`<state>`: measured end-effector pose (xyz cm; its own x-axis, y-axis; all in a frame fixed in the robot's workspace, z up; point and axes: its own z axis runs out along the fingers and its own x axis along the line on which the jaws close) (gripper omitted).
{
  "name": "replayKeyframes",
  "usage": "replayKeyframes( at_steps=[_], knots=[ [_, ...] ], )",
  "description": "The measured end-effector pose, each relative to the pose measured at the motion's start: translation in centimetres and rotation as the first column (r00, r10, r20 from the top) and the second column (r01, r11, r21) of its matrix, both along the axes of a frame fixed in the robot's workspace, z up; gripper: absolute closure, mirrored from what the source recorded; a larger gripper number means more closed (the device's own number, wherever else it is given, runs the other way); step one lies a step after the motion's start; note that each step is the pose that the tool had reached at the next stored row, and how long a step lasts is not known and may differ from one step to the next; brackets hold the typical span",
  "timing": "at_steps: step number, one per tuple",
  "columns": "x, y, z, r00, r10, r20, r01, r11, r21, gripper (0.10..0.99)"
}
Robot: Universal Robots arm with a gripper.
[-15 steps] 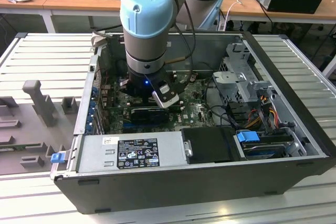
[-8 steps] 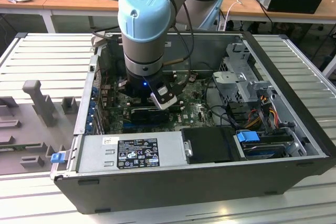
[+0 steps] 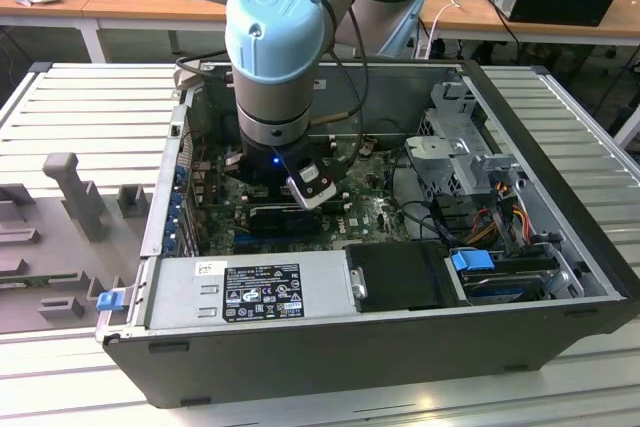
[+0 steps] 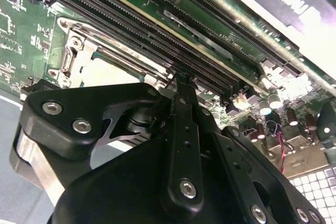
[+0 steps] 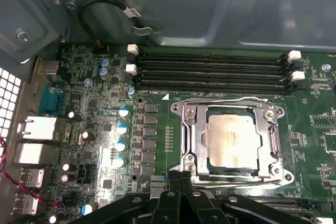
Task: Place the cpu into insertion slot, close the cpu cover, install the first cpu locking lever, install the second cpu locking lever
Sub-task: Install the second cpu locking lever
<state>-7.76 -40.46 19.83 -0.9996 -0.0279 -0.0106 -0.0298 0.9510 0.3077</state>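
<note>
In the first wrist view the cpu (image 5: 233, 142) lies flat in the insertion slot (image 5: 231, 172) on the green board. The silver cpu cover (image 5: 192, 140) is down around it, the chip's pale top showing through its window. Thin wire levers run along the cover's edges (image 5: 226, 100); whether they are latched I cannot tell. My gripper (image 5: 176, 174) hovers just beside the socket's near edge, shut with nothing between its fingers. In the second wrist view the gripper (image 4: 181, 80) points at the board next to the cover (image 4: 79, 56). The exterior view has the arm's wrist (image 3: 280, 147) reaching down into the open computer case.
Black memory slots (image 5: 210, 72) run along the socket's far side. Capacitors (image 5: 122, 129) and rear ports (image 5: 37, 129) stand beside it. The case walls (image 3: 400, 347), a power supply (image 3: 250, 287) and a drive cage (image 3: 460, 137) surround the board. Grey fixtures (image 3: 75, 187) lie outside, at the exterior view's left.
</note>
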Motion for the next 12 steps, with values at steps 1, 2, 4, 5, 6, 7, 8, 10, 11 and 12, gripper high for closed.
replayKeyframes(
  at_steps=[1, 2, 4, 5, 6, 7, 8, 10, 11, 12],
  knots=[
    [0.00, 0.05, -0.03, 1.0000, 0.000, -0.0001, 0.000, 1.0000, 0.000, 0.980],
    [-0.01, 0.15, -0.07, 1.0000, 0.000, -0.0001, 0.000, 1.0000, 0.001, 0.980],
    [0.00, 0.31, -0.12, 1.0000, 0.000, 0.0000, 0.000, 1.0000, 0.001, 0.980],
    [0.00, 0.41, -0.16, 1.0000, 0.000, 0.0000, 0.000, 1.0000, 0.002, 0.980],
    [0.00, 0.52, -0.18, 1.0000, 0.000, -0.0001, 0.000, 1.0000, 0.003, 0.980],
    [0.01, 0.64, -0.23, 1.0000, 0.000, 0.0002, 0.000, 1.0000, 0.005, 0.980],
    [0.00, 0.68, -0.24, 1.0000, 0.000, 0.0001, 0.000, 1.0000, 0.005, 0.980],
    [-0.01, 0.69, -0.24, 1.0000, 0.000, 0.0000, 0.000, 1.0000, 0.005, 0.980],
    [-0.07, 0.70, -0.24, 1.0000, 0.000, -0.0001, 0.000, 1.0000, 0.005, 0.980],
    [-0.08, 0.70, -0.24, 1.0000, 0.000, -0.0001, 0.000, 1.0000, 0.005, 0.980]
  ],
)
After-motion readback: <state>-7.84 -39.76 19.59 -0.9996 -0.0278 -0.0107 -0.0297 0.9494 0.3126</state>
